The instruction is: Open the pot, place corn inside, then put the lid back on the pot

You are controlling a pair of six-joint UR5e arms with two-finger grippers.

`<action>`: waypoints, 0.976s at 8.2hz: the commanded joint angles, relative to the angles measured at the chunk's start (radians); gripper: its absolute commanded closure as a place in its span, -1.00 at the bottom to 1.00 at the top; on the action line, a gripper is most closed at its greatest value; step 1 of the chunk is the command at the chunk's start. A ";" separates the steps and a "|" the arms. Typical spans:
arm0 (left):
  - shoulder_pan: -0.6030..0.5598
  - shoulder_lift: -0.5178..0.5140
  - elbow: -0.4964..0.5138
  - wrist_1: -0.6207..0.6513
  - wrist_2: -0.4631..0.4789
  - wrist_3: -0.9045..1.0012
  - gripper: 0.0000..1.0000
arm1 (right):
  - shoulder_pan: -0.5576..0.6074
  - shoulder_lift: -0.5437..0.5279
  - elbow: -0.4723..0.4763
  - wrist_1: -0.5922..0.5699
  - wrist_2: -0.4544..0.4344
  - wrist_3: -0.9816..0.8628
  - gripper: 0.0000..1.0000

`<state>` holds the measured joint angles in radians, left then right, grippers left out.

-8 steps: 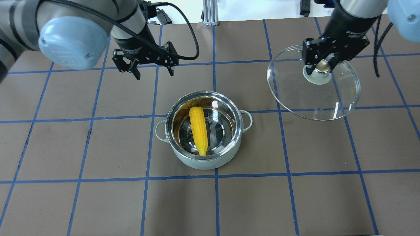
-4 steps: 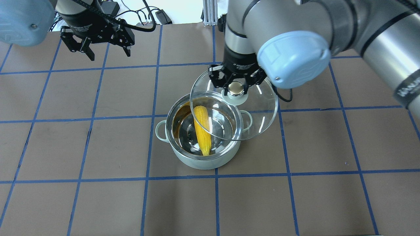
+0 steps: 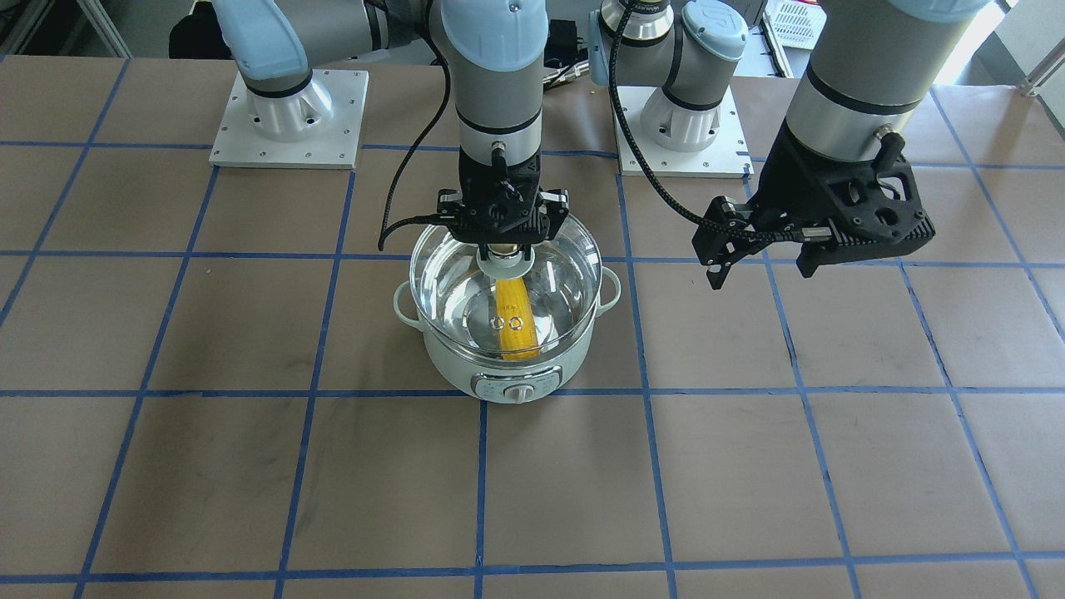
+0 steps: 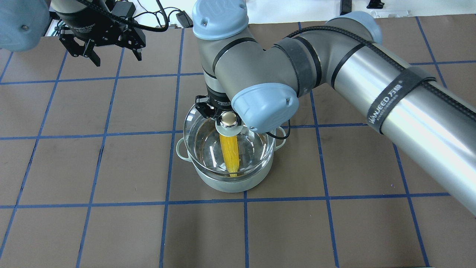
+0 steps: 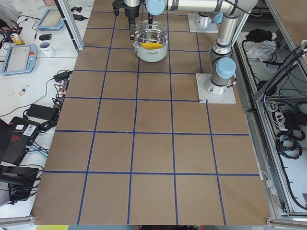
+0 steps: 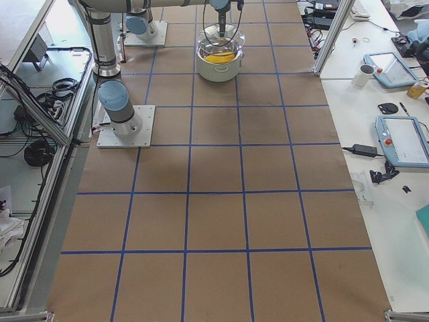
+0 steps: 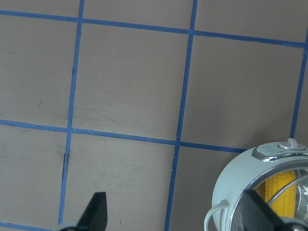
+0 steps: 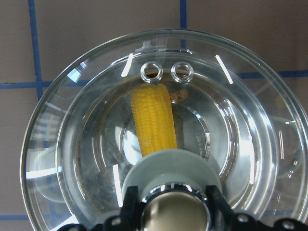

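Clamping the metallic ball knob (image 4: 228, 119) between its fingers, the right gripper (image 3: 503, 246) holds the lid (image 3: 449, 283) directly over the pot (image 3: 449, 378). The grip sits on the knob because that is the lid's only real handle, and holding it from straight above keeps the glass dome level, so its glass rim can meet the pot's rim all round. In the right wrist view the lid's rim rings the steel interior fairly evenly, which suggests good centring. Whether the rim already rests on the pot or hangs just above it cannot be told.

The corn (image 3: 513, 324) lies inside the pot, under the glass. It stretches across the bottom, and one end points toward the pot's front, where the control dial (image 3: 517, 393) sits. The corn looks low enough not to foul the lid.

The left gripper (image 4: 117, 56) is spread wide and carries nothing. It hangs raised above the table (image 3: 250, 466), well apart from the pot on the robot's left side, probably parked there to leave the other arm room over the pot.

By this reading the task is in its last step: the corn is in, and what remains is to settle the lid fully and let go of the knob.
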<state>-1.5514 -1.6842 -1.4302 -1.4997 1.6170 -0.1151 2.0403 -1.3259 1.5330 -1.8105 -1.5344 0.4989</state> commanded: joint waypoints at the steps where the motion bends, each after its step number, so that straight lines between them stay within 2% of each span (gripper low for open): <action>1: 0.001 0.006 -0.001 0.001 0.000 -0.003 -1.00 | 0.024 0.040 0.006 -0.035 -0.003 0.050 1.00; 8: -0.003 0.027 -0.016 0.001 0.001 0.000 -1.00 | 0.023 0.053 0.039 -0.036 -0.012 0.023 1.00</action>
<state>-1.5525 -1.6598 -1.4444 -1.4987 1.6183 -0.1174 2.0638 -1.2742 1.5680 -1.8470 -1.5460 0.5227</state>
